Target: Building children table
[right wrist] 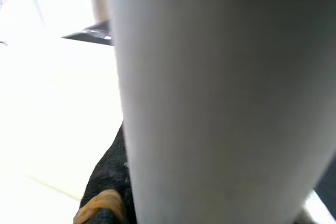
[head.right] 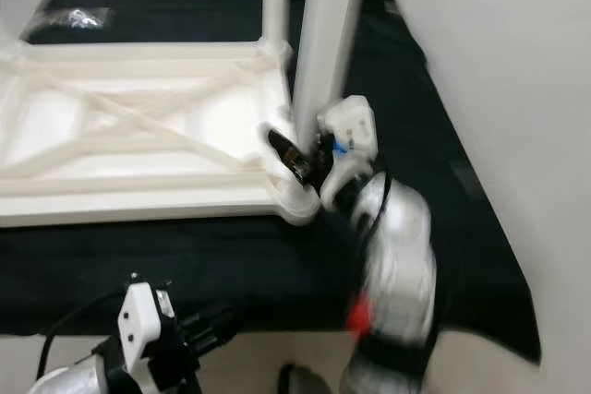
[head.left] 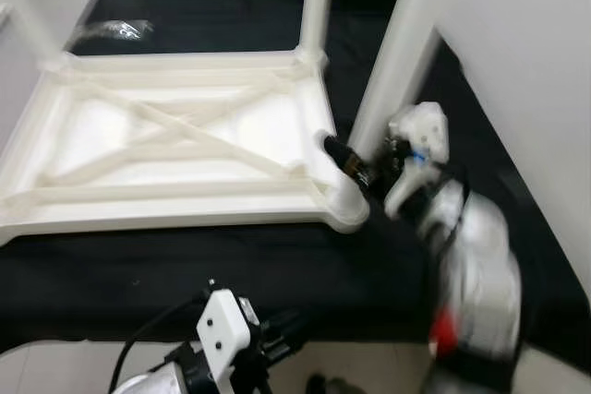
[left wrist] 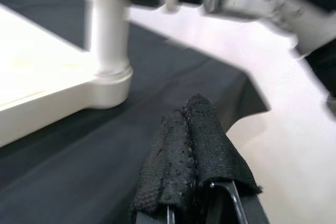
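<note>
The right gripper [head.left: 355,165] grasps the white round plastic table leg [head.left: 392,66] low on its shaft, one black finger [head.left: 343,156] lying across the side of the leg that faces the tabletop, just above the socket. In the right wrist view that leg [right wrist: 220,98] stands close against the camera, with a black fabric-covered finger [right wrist: 107,182] pressed against it. The leg stands upright in the near right corner of the upturned white plastic children's tabletop [head.left: 175,136], whose ribbed underside faces up with crossed braces. A second white leg [head.left: 316,2] stands at the far right corner. The tabletop lies on a black cloth-covered surface [head.left: 185,265], toward its left side. A small clear plastic bag [head.left: 115,31] lies near the far left corner of that surface, beyond the tabletop.

The left gripper [left wrist: 191,145] hangs low at the near edge of the surface, its fabric-covered fingers pressed together and empty, well apart from the tabletop.
</note>
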You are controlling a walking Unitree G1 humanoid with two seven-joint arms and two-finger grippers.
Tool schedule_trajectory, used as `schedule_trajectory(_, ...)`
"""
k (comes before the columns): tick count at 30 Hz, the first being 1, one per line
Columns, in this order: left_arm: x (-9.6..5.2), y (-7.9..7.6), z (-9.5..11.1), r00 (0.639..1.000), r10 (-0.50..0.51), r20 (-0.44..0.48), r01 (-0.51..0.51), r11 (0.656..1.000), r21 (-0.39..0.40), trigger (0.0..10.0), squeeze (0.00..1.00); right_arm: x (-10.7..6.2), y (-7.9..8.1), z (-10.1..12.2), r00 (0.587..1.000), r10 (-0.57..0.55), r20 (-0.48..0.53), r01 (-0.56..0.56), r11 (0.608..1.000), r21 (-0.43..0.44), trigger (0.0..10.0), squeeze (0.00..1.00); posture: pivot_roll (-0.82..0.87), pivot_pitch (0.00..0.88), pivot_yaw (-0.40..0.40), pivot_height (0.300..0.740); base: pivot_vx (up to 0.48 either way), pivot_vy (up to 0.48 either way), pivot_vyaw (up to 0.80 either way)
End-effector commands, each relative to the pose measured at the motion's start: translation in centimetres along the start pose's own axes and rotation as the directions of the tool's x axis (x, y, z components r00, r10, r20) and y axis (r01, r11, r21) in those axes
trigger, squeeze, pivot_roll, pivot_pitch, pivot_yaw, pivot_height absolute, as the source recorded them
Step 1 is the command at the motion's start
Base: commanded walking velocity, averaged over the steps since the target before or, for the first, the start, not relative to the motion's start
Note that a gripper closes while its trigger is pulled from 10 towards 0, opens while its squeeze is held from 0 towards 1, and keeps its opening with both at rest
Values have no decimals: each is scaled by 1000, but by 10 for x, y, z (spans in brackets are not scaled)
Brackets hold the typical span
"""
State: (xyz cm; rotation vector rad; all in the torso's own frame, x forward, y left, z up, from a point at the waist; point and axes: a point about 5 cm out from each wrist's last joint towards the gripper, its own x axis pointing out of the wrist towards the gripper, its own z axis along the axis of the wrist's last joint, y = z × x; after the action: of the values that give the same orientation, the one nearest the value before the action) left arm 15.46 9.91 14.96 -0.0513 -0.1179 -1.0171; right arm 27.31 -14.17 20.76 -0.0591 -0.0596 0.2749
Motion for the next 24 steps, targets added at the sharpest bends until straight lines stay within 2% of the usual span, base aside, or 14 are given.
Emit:
schedule_trajectory(1,1,1,-4,1000,-5,-14,5,1000,-2,10000,0,-13,0,-73,916,-91,-391,129,989,73,0,0,68,221,-51,740,0,0,0)
schedule_trajectory(3,4,5,-6,1000,-16,-12,16,1000,3,10000,0,10,10,-65,942,-31,-335,59,995,74,0,0,72,209,-61,740,0,0,0)
schedule_trajectory(5,5,7,-6,1000,-13,-10,13,1000,9,10000,0,20,10,-58,951,-21,-309,46,996,72,0,0,78,200,-72,740,0,0,0)
schedule_trajectory(10,6,10,-6,1000,23,-3,-23,999,34,10000,0,27,15,-47,955,-9,-295,31,997,70,275,0,86,199,-79,740,0,0,0)
schedule_trajectory(11,5,12,-6,999,53,0,-53,997,51,10000,0,29,15,-42,957,-24,-288,44,997,65,10000,0,88,199,-77,740,0,0,0)
schedule_trajectory(13,4,16,-5,993,119,3,-119,988,101,10000,0,36,10,-26,975,-9,-223,24,998,63,10000,16,85,199,-72,740,0,0,0)
schedule_trajectory(14,3,17,-4,991,137,5,-137,984,115,10000,0,39,7,-21,980,6,-198,7,998,65,10000,1000,85,199,-72,740,0,0,0)
schedule_trajectory(17,2,20,-4,983,185,9,-184,973,138,10000,0,46,1,-8,986,111,-124,-102,992,75,10000,1000,81,201,-67,740,0,0,0)
schedule_trajectory(18,0,23,-3,970,242,15,-241,956,165,10000,0,50,-7,6,968,243,-57,-240,969,51,10000,1000,73,204,-60,740,0,0,0)
schedule_trajectory(20,-5,29,0,938,343,38,-344,917,203,10000,0,49,-16,28,884,468,15,-468,884,23,10000,1000,66,209,-59,740,0,0,0)
schedule_trajectory(21,-5,29,0,938,343,38,-344,917,203,10000,0,49,-16,28,884,468,15,-468,884,23,10000,1000,66,209,-59,740,0,0,0)
schedule_trajectory(22,-6,30,1,928,369,48,-370,904,215,10000,0,46,-14,35,829,558,26,-557,830,-26,10000,1000,67,214,-56,740,0,0,0)
schedule_trajectory(23,-6,30,1,928,369,48,-370,904,215,10000,0,46,-14,35,829,558,26,-557,830,-26,10000,1000,67,214,-56,740,0,0,0)
schedule_trajectory(24,-8,33,3,914,401,63,-405,885,231,10000,0,41,-7,38,734,679,12,-678,733,-54,10000,871,67,218,-54,740,0,0,0)
